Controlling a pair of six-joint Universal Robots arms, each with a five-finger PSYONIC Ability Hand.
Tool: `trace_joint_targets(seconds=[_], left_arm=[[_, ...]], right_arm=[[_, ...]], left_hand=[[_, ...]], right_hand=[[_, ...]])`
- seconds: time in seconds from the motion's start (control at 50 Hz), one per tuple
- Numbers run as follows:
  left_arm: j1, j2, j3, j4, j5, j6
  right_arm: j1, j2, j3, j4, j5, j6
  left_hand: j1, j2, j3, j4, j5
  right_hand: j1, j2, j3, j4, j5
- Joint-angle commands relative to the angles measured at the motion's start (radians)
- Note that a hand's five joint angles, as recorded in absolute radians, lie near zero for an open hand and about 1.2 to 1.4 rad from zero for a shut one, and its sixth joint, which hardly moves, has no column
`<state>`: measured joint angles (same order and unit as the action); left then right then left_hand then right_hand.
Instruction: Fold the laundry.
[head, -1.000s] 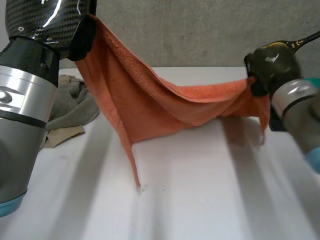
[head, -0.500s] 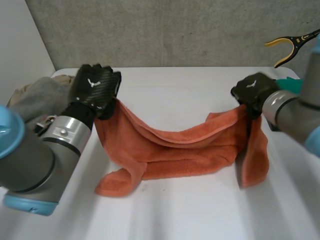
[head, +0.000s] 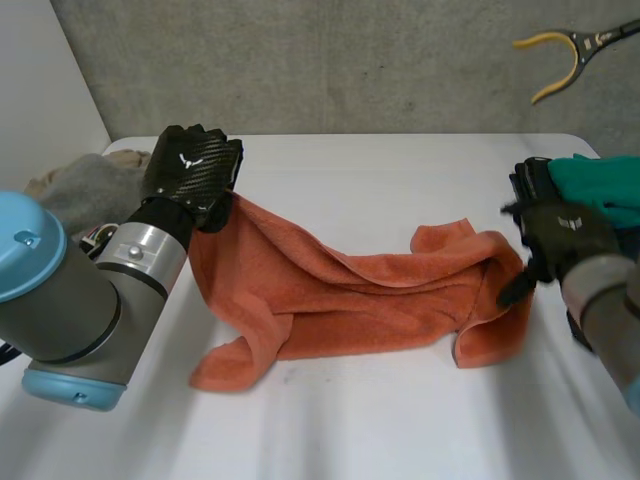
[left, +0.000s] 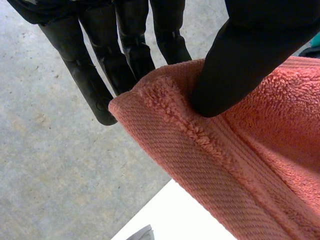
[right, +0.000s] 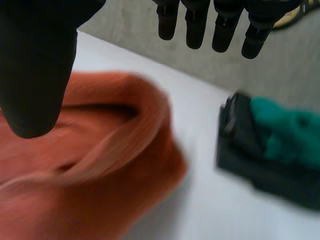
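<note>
An orange towel (head: 340, 300) lies rumpled across the middle of the white table (head: 400, 430). My left hand (head: 190, 172) is raised over the towel's left end and holds its corner: in the left wrist view the thumb (left: 240, 65) presses the hemmed edge of the towel (left: 240, 165) against the fingers (left: 125, 55). My right hand (head: 560, 235) hovers at the towel's right end with straight fingers (right: 215, 30) and the thumb (right: 35, 65) apart, nothing between them. The towel (right: 85, 170) lies loose below its palm.
A grey and beige heap of laundry (head: 80, 185) lies at the table's left edge behind my left arm. A green and black folded stack (head: 590, 185) sits at the right edge, close beside my right hand. A yellow-tipped grabber tool (head: 560, 50) hangs at the back right.
The towel was stretched high between both hands and has come down onto the table. My right hand has let go of its corner and opened; that end has dropped. The left hand still grips.
</note>
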<state>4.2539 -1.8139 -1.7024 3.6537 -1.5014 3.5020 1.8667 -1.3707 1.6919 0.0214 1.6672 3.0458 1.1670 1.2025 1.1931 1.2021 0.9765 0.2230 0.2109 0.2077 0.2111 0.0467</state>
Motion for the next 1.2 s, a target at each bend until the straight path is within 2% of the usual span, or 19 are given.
trace_joint_targets(seconds=[0.02, 0.18, 0.32, 0.52, 0.54, 0.56, 0.62, 0.68, 0.82, 0.84, 0.86, 0.88, 0.9, 1.08, 1.16, 1.2], left_arm=[[0.014, 0.004, -0.003, 0.0, 0.003, 0.0], [0.024, 0.004, -0.005, 0.0, 0.004, -0.003], [0.023, 0.004, -0.011, 0.0, 0.003, -0.003], [0.023, 0.01, -0.011, -0.003, 0.003, -0.002], [0.023, 0.011, -0.013, -0.003, 0.003, -0.002], [0.021, 0.011, -0.013, -0.003, 0.003, -0.002], [0.021, 0.014, -0.019, -0.003, 0.003, -0.003], [0.02, 0.022, -0.025, -0.003, 0.001, -0.003], [0.017, 0.082, -0.049, -0.003, 0.003, -0.005], [0.018, 0.108, -0.057, -0.003, 0.003, -0.005], [0.018, 0.122, -0.062, -0.003, 0.004, -0.005], [0.018, 0.134, -0.065, -0.003, 0.004, -0.005], [0.018, 0.145, -0.068, -0.003, 0.004, -0.005], [0.02, 0.223, -0.092, -0.001, 0.01, -0.005], [0.018, 0.223, -0.097, -0.001, 0.009, -0.006], [0.018, 0.223, -0.098, -0.001, 0.009, -0.006]], right_arm=[[-0.004, -0.093, 0.153, 0.034, -0.015, 0.18], [-0.109, -0.094, 0.157, 0.025, -0.075, 0.215], [-0.121, 0.064, 0.095, -0.05, -0.092, 0.333], [-0.098, 0.298, -0.073, -0.052, -0.095, 0.47], [-0.092, 0.311, -0.084, -0.052, -0.098, 0.481], [-0.077, 0.335, -0.106, -0.057, -0.103, 0.502], [-0.057, 0.374, -0.153, -0.052, -0.1, 0.525], [-0.049, 0.412, -0.208, -0.051, -0.109, 0.541], [-0.049, 0.366, -0.224, -0.06, -0.113, 0.472], [-0.05, 0.348, -0.219, -0.057, -0.115, 0.453], [-0.052, 0.326, -0.215, -0.051, -0.115, 0.432], [-0.06, 0.279, -0.192, -0.043, -0.115, 0.38], [-0.061, 0.259, -0.173, -0.04, -0.116, 0.351], [-0.063, 0.197, -0.018, -0.026, -0.201, -0.013], [-0.061, 0.17, 0.005, -0.014, -0.231, -0.207], [-0.063, 0.133, 0.029, 0.005, -0.262, -0.375]], left_hand=[[0.229, 0.194, 0.203, 0.194, 0.245], [0.229, 0.194, 0.203, 0.194, 0.245], [0.229, 0.194, 0.203, 0.194, 0.245], [0.229, 0.194, 0.203, 0.194, 0.245], [0.229, 0.194, 0.203, 0.194, 0.245], [0.229, 0.194, 0.203, 0.194, 0.245], [0.229, 0.194, 0.203, 0.194, 0.245], [0.229, 0.194, 0.203, 0.194, 0.245], [0.229, 0.194, 0.203, 0.194, 0.245], [0.229, 0.194, 0.203, 0.194, 0.245], [0.229, 0.194, 0.203, 0.194, 0.245], [0.229, 0.194, 0.203, 0.194, 0.245], [0.229, 0.194, 0.203, 0.194, 0.245], [0.229, 0.194, 0.203, 0.194, 0.245], [0.229, 0.194, 0.203, 0.194, 0.245], [0.229, 0.194, 0.203, 0.194, 0.245]], right_hand=[[-0.048, -0.036, -0.033, -0.037, -0.047], [0.003, 0.015, 0.018, 0.015, 0.005], [0.044, 0.056, 0.059, 0.056, 0.046], [0.237, 0.25, 0.253, 0.249, 0.239], [0.278, 0.291, 0.294, 0.29, 0.28], [0.45, 0.462, 0.466, 0.462, 0.452], [0.68, 0.693, 0.696, 0.692, 0.682], [1.172, 1.184, 1.187, 1.184, 1.174], [1.173, 1.185, 1.189, 1.185, 1.175], [1.003, 1.015, 1.018, 1.015, 1.005], [0.676, 0.688, 0.691, 0.687, 0.677], [0.152, 0.164, 0.167, 0.164, 0.154], [0.089, 0.101, 0.104, 0.101, 0.09], [0.067, 0.08, 0.083, 0.079, 0.069], [0.079, 0.091, 0.095, 0.091, 0.081], [0.079, 0.091, 0.095, 0.091, 0.081]])
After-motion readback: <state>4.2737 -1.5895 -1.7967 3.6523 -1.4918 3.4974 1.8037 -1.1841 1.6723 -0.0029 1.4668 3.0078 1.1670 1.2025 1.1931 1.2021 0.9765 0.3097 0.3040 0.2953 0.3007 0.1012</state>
